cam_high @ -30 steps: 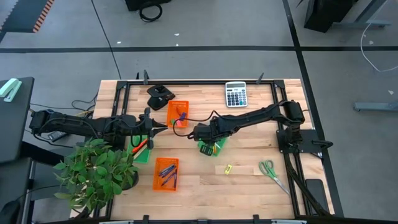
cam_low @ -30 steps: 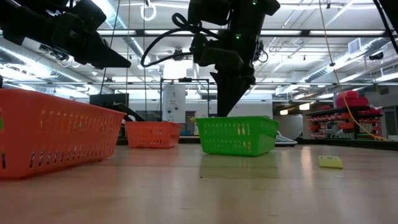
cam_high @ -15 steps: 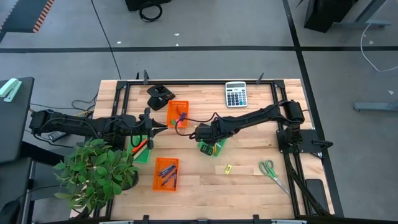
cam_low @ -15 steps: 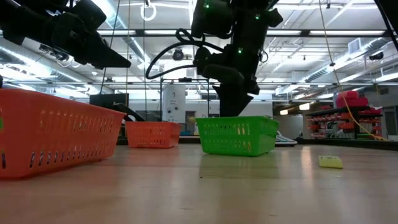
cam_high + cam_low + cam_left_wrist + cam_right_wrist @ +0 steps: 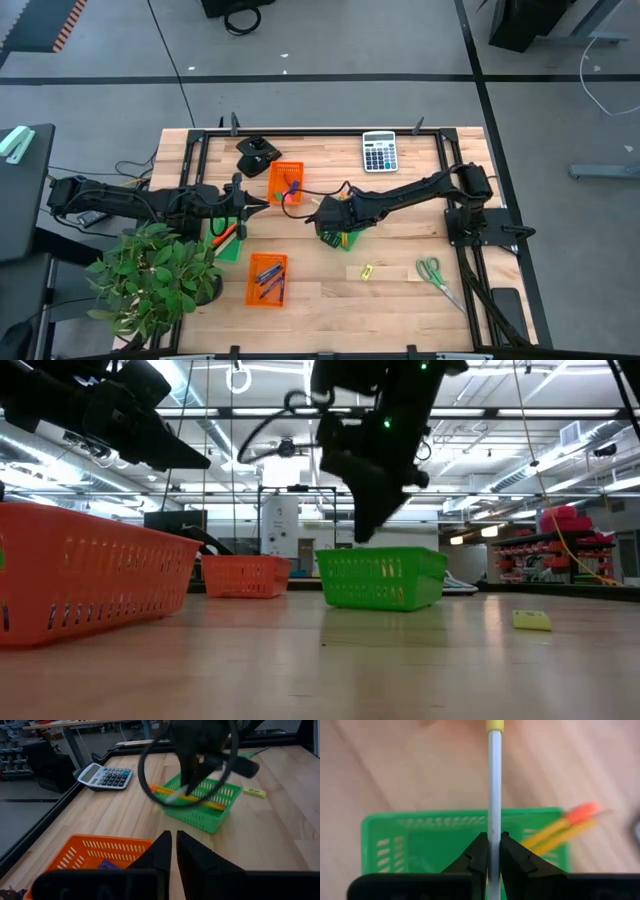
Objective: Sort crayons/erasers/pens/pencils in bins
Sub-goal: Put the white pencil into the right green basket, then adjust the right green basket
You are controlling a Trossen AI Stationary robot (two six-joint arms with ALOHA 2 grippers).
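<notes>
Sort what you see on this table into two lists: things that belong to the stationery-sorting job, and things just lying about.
Part of the job:
- pencil in the right gripper
- pencils in the green bin
- pens in the orange bin
- yellow eraser on the table

Just lying about:
- calculator
- scissors
- plant

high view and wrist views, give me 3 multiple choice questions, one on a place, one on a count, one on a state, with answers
1. Where is the calculator?
A. far edge of the table
B. inside a bin
C. beside the scissors

2. How many orange bins are on the table?
A. one
B. two
C. four

3. What is the right gripper doing?
A. standing wide open
B. gripping an eraser
C. shut on a pencil

Answers: 1 A, it lies by the far frame rail. 2 B, one orange bin far, one near. 3 C, its fingers clamp the thin stick above the green bin.
</notes>
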